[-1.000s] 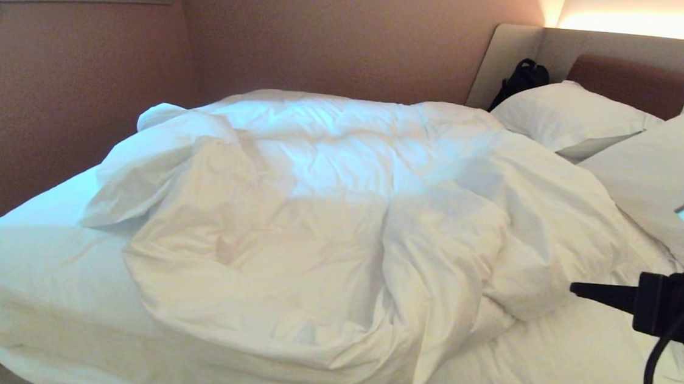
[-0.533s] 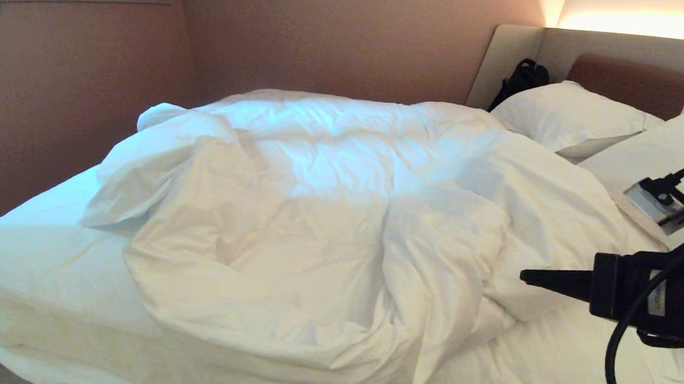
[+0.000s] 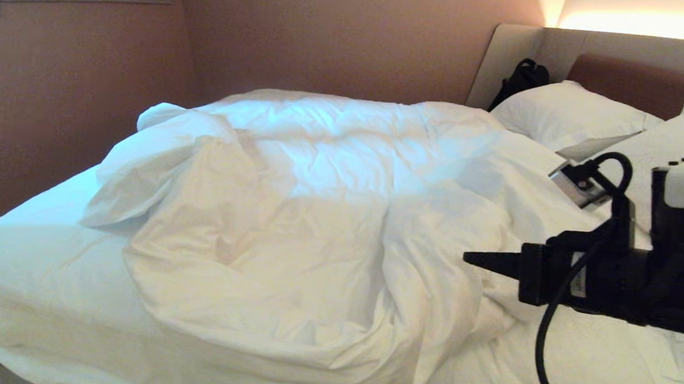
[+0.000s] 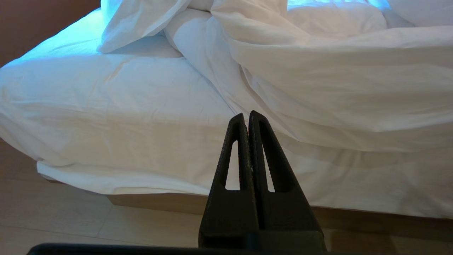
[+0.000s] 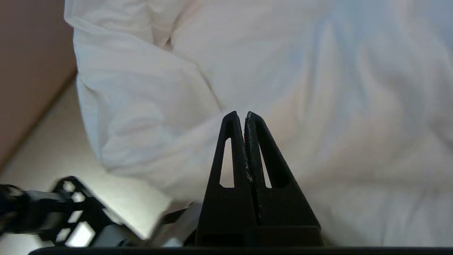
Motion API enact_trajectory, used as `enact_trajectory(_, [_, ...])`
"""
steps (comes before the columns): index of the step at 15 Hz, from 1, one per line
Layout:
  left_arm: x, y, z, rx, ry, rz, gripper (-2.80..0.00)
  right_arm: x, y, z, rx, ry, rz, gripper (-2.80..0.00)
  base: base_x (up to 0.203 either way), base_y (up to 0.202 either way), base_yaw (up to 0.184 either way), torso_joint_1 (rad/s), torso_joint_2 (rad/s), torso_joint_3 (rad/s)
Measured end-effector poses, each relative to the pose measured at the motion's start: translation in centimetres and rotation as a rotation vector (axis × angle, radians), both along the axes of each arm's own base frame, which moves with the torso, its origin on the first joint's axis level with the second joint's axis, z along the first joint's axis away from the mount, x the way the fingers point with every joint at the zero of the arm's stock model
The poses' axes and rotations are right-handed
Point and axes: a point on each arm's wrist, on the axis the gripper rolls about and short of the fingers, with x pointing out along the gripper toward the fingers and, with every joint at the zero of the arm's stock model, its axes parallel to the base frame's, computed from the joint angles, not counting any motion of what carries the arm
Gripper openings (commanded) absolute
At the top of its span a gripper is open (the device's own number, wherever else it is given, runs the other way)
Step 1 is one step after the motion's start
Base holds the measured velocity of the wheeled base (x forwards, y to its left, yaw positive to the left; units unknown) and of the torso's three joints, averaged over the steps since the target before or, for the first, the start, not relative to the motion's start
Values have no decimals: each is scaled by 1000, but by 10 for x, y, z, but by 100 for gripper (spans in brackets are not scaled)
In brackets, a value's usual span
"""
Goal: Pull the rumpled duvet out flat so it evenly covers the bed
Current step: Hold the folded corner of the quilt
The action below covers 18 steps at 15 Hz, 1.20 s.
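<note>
**Duvet still a heap, right arm only just reaching in**

So basically nothing is done on this one. The duvet sits bunched in a big rumpled mound across the middle of the head view, with thick folds piled toward the lower centre and one corner flopped out at centre left. The bed shows bare sheet along the left side and the bottom right of the frame, so coverage is nowhere near even. Two pillows sit uncovered at the upper right by the headboard, with a dark bag tucked into the corner beside them.

The right gripper pokes in from the right edge at mid height, pointing level toward the nearest fold of the duvet. I can't tell if the tip touches the cloth or just hangs in front of it. Its fingers are pressed together with nothing between them, and the right wrist view shows the same thing.

The left gripper is out of the head view. Its own camera has it low down by the bed's side edge, fingers together too, holding nothing.

My guess: all the real work is left. Open up, grab an edge, drag the bulk toward the bare parts, then smooth it out.
</note>
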Motion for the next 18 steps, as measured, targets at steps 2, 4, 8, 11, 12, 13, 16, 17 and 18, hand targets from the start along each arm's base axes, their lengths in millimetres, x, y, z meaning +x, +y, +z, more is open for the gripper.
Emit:
enact_trajectory(2, [0,0,0,0,0,0,-280,11,22,-1,-36,-54,35,-280,0,0,0,0,0,0])
enact_trajectory(4, [0,0,0,0,0,0,-280,19,43,4,-49,-118,52,-280,0,0,0,0,0,0])
enact_trajectory(8, [0,0,0,0,0,0,-280,26,74,4,-72,-161,70,0,0,0,0,0,0,0])
enact_trajectory(11, [0,0,0,0,0,0,-280,27,90,-5,-89,-150,99,0,0,0,0,0,0,0])
enact_trajectory(12, [0,0,0,0,0,0,-280,29,95,-9,-96,-142,107,0,0,0,0,0,0,0])
enact_trajectory(13, [0,0,0,0,0,0,-280,31,99,-12,-101,-136,111,0,0,0,0,0,0,0])
enact_trajectory(16, [0,0,0,0,0,0,-280,41,111,-23,-119,-117,116,0,0,0,0,0,0,0])
enact_trajectory(17, [0,0,0,0,0,0,-280,46,116,-27,-124,-112,112,0,0,0,0,0,0,0])
enact_trajectory(18, [0,0,0,0,0,0,-280,51,121,-30,-128,-111,104,0,0,0,0,0,0,0])
